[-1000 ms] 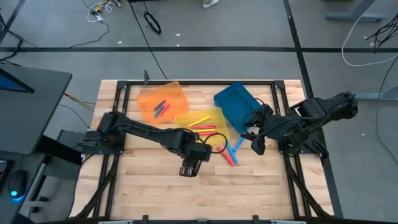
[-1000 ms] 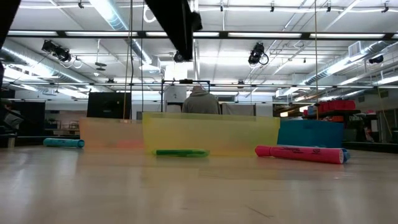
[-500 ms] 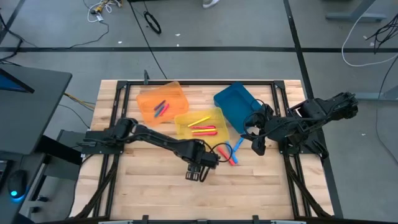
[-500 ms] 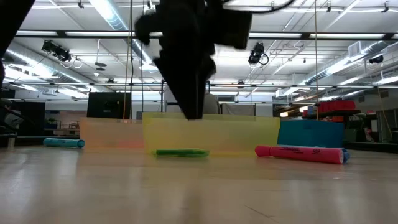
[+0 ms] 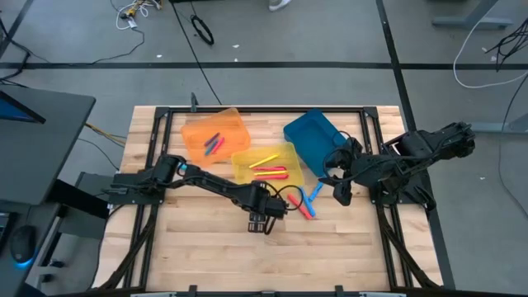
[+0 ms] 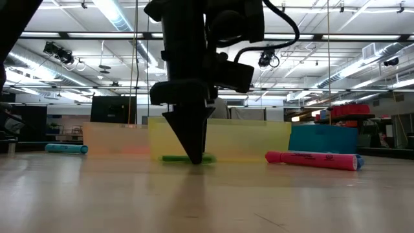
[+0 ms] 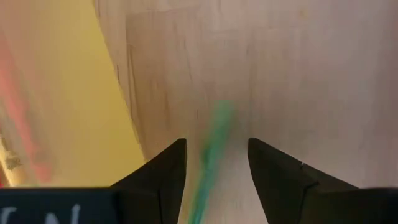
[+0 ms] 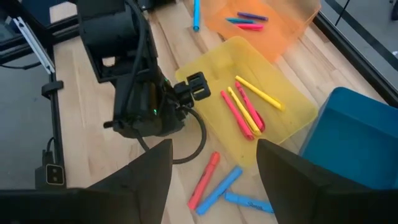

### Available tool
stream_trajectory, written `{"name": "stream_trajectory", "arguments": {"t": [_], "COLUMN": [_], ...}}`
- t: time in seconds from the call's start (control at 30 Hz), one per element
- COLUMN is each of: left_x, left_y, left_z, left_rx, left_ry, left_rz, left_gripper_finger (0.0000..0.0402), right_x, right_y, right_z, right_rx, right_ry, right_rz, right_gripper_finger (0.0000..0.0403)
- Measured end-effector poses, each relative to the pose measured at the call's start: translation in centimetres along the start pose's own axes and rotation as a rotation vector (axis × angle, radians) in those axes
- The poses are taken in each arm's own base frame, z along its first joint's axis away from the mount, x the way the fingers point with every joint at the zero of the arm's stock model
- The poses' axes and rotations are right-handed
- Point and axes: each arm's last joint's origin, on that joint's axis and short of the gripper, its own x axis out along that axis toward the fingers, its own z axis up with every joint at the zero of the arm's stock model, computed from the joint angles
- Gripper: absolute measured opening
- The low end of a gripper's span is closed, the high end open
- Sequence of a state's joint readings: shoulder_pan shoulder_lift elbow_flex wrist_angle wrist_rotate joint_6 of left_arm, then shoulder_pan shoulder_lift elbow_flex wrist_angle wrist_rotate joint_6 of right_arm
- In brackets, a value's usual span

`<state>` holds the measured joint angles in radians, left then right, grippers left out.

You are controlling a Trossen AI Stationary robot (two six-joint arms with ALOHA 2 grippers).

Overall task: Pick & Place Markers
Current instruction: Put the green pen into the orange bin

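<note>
Reaching down just in front of the translucent yellow plastic bin [image 5: 266,164] with the left gripper [image 7: 214,163], fingers spread astride the thin green marker [image 7: 212,147] lying on the wooden table [image 5: 346,247], right gripper [image 5: 342,191] waiting open beside the bin.

- High view: straight down over the whole table [image 5: 330,247] and both arms.
- Low view: tabletop height, level across — yellow bin [image 6: 259,139] close ahead.
- Left wrist view: very near the wood.
- Right wrist view: higher, angled down — shares the yellow bin.
</note>
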<state>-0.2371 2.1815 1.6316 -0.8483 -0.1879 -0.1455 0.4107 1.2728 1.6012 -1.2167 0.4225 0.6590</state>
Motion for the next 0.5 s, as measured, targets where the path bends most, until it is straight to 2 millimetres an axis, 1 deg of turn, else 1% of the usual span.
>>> {"name": "stream_trajectory", "arguments": {"t": [0.23, 0.37, 0.5], "left_x": [0.10, 0.13, 0.12], "left_y": [0.01, -0.12, -0.18], "left_z": [-0.03, -0.04, -0.05], "left_rx": [0.016, 0.026, 0.024], "left_ry": [-0.003, 0.013, 0.015], "left_rz": [0.011, -0.112, -0.128], "left_gripper_finger": [0.0177, 0.0177, 0.0175], "right_x": [0.00, 0.00, 0.00], "right_y": [0.07, 0.07, 0.05], "right_z": [0.08, 0.09, 0.10], "right_rx": [0.005, 0.007, 0.011], "right_ry": [-0.008, -0.008, -0.013], "right_rz": [0.006, 0.007, 0.001], "right_gripper_finger": [0.0236, 0.0236, 0.0236]}}
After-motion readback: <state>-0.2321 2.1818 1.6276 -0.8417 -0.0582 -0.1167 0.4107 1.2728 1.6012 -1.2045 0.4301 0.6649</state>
